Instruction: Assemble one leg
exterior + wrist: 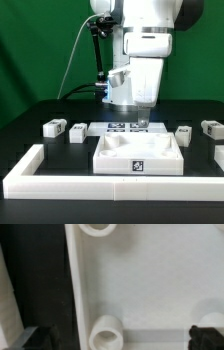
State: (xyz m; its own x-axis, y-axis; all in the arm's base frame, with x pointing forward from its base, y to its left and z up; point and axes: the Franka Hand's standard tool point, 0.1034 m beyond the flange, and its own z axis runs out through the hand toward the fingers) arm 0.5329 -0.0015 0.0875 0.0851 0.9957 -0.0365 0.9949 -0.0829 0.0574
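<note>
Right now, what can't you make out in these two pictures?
1. Exterior view: gripper fingertips are too small and blurred to tell their gap.
2. Exterior view: tags on the legs are too small to read.
3. Exterior view: the rail is cut off at the right edge.
4. Wrist view: no legs in frame; the tray fills it.

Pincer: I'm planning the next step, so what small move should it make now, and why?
Probably lower and shift slightly toward the tray, to the exterior view's left. The pincer hangs open and empty over the tray, and all four legs lie loose beside it.
</note>
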